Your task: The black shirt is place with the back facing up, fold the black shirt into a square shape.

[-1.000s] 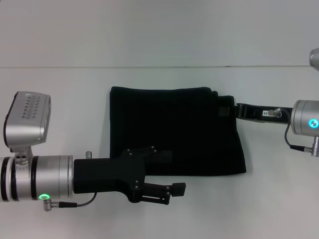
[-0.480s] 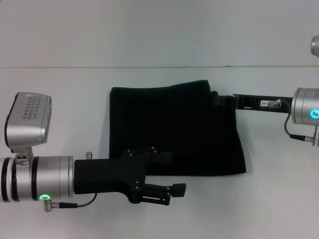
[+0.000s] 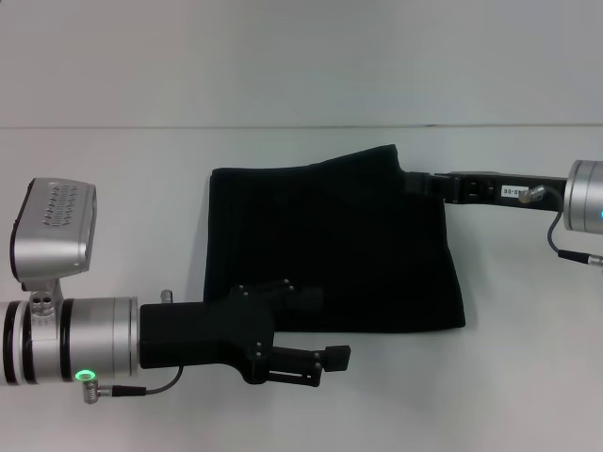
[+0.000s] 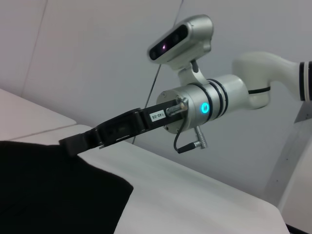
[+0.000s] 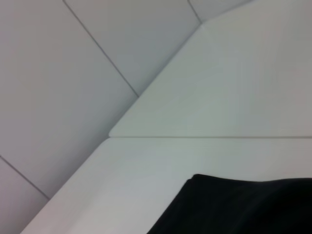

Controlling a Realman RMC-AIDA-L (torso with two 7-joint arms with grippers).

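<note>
At the far right corner, the black shirt (image 3: 330, 245) is pinched shut in the right claw (image 3: 415, 182) and should be carried evenly across; the left claw (image 3: 325, 363) is parked open.

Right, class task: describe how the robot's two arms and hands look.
Both arms have silver cylindrical wrists with glowing green-cyan rings and thin black cables. The left hand is matte black and blocky, with a silver camera housing on the wrist. The right hand is slim and black with a white label.
</note>
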